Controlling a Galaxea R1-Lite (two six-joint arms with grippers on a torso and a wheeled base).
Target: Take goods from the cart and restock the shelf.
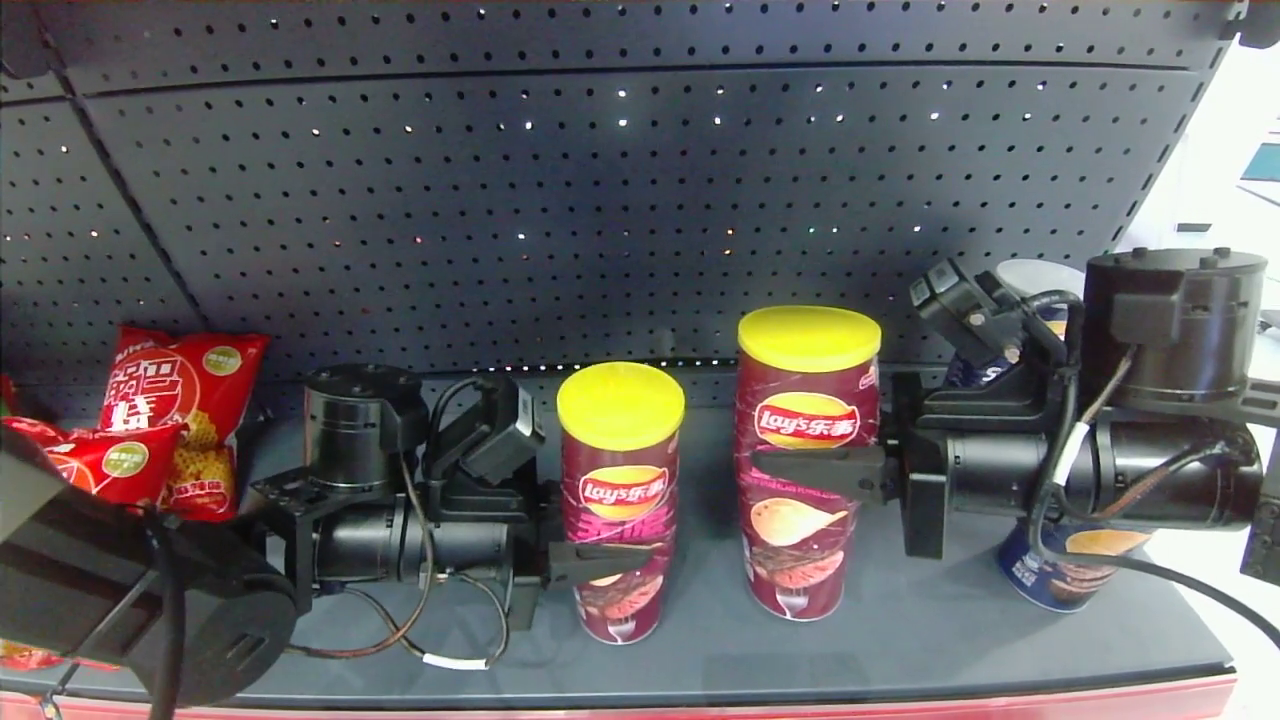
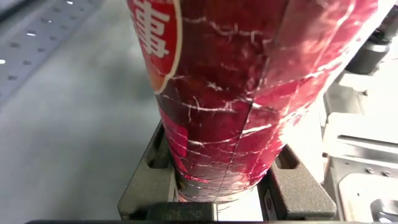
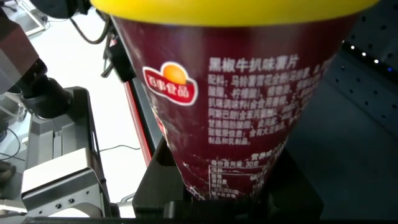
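Left gripper (image 1: pixel 612 560): clenched around the lower part of the shorter maroon can (image 1: pixel 620 470), which stands upright between its fingers.
Right gripper (image 1: pixel 812 475): grasping the taller maroon can (image 1: pixel 808 400) at mid-height.
Shelf (image 1: pixel 900 640): beneath both grippers.
Blue can (image 1: pixel 1060 580): behind the right gripper's wrist.

Grey shelf (image 1: pixel 900 630) holds a short maroon chip canister (image 1: pixel 620 500); to its right, taller maroon canister (image 1: pixel 805 450) and blue canister (image 1: pixel 1025 577); left, red snack bags (image 1: pixel 185 400).

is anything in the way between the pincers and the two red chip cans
Nothing visible. The left pincer grips the left red can, the right pincer the right red can, both apparently standing on the shelf.
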